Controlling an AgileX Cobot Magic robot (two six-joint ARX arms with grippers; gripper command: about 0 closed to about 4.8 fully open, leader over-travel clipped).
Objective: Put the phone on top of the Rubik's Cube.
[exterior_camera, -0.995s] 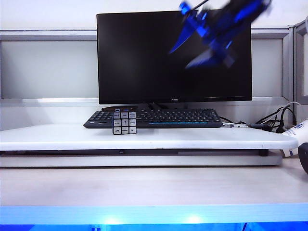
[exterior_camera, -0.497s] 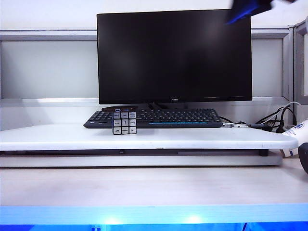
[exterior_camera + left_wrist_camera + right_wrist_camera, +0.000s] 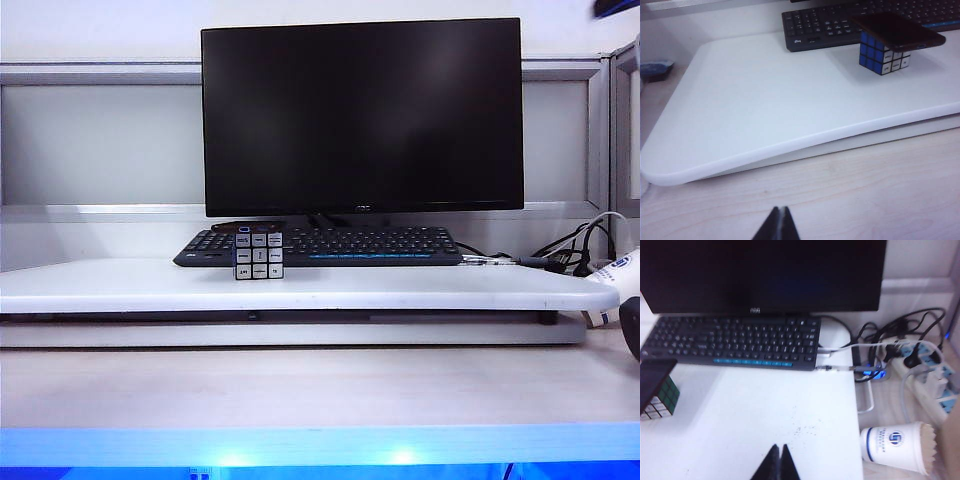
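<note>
The phone [image 3: 898, 31] is lying flat on top of the Rubik's Cube [image 3: 882, 56], which is standing on the raised board [image 3: 300, 288] just before the keyboard [image 3: 330, 244]. The monitor [image 3: 362, 115] is standing behind the keyboard. A paper cup [image 3: 897, 445] is lying beside the board on the desk [image 3: 300, 385].

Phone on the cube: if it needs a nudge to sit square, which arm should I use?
Probably right. The right gripper, shut, hangs over the white board beside the phone on the Rubik's Cube. The left gripper, shut, sits off the board over the wooden desk, farther away.
</note>
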